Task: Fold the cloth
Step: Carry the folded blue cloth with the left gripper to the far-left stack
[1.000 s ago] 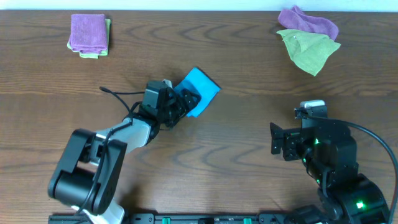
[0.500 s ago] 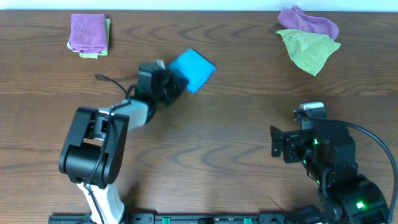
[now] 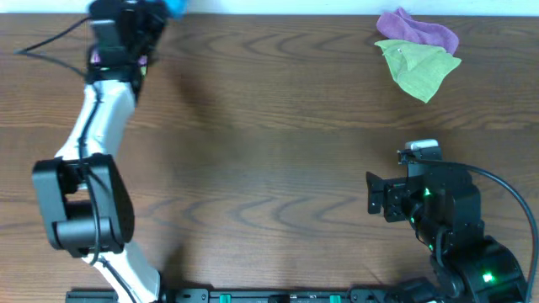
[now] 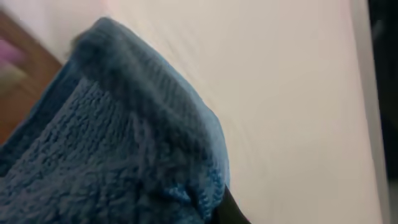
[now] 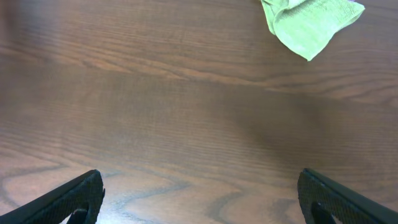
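Note:
The sky-blue cloth (image 3: pixel 174 7) is lifted off the table at the far back left, mostly cut off by the top edge of the overhead view. My left gripper (image 3: pixel 158 10) is shut on it. In the left wrist view the cloth's (image 4: pixel 112 143) bunched terry fills the lower left against a pale background, and one dark fingertip (image 4: pixel 231 213) shows under its edge. My right gripper (image 5: pixel 202 202) is open high over bare wood at the front right, with nothing between its fingers.
A purple cloth (image 3: pixel 418 30) and a yellow-green cloth (image 3: pixel 419 69) lie crumpled at the back right; the green one (image 5: pixel 310 23) also shows in the right wrist view. The stretched left arm (image 3: pixel 105 101) covers the back-left corner.
The left gripper closed on the blue cloth near the table's middle and swung it up and away to the back-left edge. The right arm has not moved.

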Motion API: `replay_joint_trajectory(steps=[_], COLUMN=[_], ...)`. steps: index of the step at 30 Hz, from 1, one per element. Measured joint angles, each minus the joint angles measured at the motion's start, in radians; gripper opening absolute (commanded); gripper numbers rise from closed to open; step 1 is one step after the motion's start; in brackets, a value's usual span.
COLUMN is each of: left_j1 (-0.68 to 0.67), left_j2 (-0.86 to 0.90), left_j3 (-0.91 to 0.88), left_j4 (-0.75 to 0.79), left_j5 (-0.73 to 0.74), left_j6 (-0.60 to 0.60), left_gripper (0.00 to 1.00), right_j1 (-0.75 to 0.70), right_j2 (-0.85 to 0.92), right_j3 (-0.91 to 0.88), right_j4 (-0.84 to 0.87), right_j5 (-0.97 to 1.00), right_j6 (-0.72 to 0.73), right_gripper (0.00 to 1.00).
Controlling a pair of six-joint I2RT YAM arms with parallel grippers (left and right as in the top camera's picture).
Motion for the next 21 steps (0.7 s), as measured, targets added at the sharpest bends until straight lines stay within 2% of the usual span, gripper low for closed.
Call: replay_joint_trajectory(steps=[4, 12, 16, 21], left_j1=[0.063, 0.103, 0.104, 0.123], left_j2=[0.000, 0.000, 0.003, 0.050], left_j3=[0.000, 0.001, 0.001, 0.001], left_j4=[-0.005, -0.119, -0.106, -0.002], left_j5=[-0.027, -0.084, -0.112, -0.092], left_j6=[0.012, 0.169, 0.235, 0.310], left_gripper=[0.06, 0.05, 0.05, 0.06], right_j1=[0.000, 0.000, 0.000, 0.000], right_j2=[0.000, 0.000, 0.000, 0.000], right_j3=[0.000, 0.000, 0.000, 0.000], right_j4=[0.001, 0.022, 0.039, 0.039], right_j5=[0.000, 0.000, 0.000, 0.000], right_j6=[0.000, 0.000, 0.005, 0.031], right_gripper=[0.99, 0.99, 0.99, 0.99])
